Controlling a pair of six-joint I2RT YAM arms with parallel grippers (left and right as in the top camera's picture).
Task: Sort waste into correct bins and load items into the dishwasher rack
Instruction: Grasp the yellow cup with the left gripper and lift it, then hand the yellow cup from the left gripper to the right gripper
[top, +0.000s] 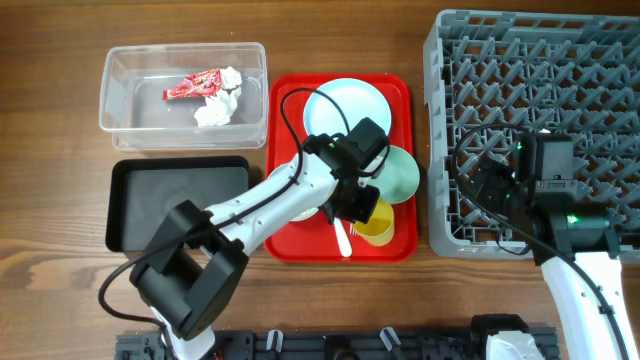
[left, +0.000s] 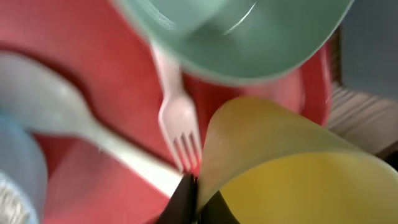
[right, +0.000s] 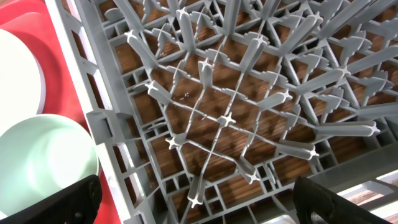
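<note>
We judged the step in hand to be loading the yellow cup (left: 292, 180) into the dishwasher rack (top: 600, 70); the red wrapper (top: 193, 87) and white tissue (top: 220, 108) already lay in the clear tub (top: 120, 100), so that part of the sorting looked done. The left hand (left: 198, 204) reached over the red tray (top: 290, 245); its dark fingertips stood on either side of the cup's wall at the rim, so we took it to be clenched on the cup, though the wrist view was blurred. The right hand (right: 202, 202) hung over the rack's left part, fingers spread wide and holding nothing.

The cup was at the tray's front right corner, just beside the mint green bowl (top: 402, 172), with the fork (left: 177, 118) and spoon (left: 62, 112) close by; we could not tell whether it had left the tray.

The next move, as we saw it, called for a straight lift clear of the fork and bowl, a carry toward the back of the tray, and a handover to the right hand; the right hand would have to come in to take the cup.

The cup looked plain yellow, smooth and thin-walled; we saw no handle and nothing inside it.
</note>
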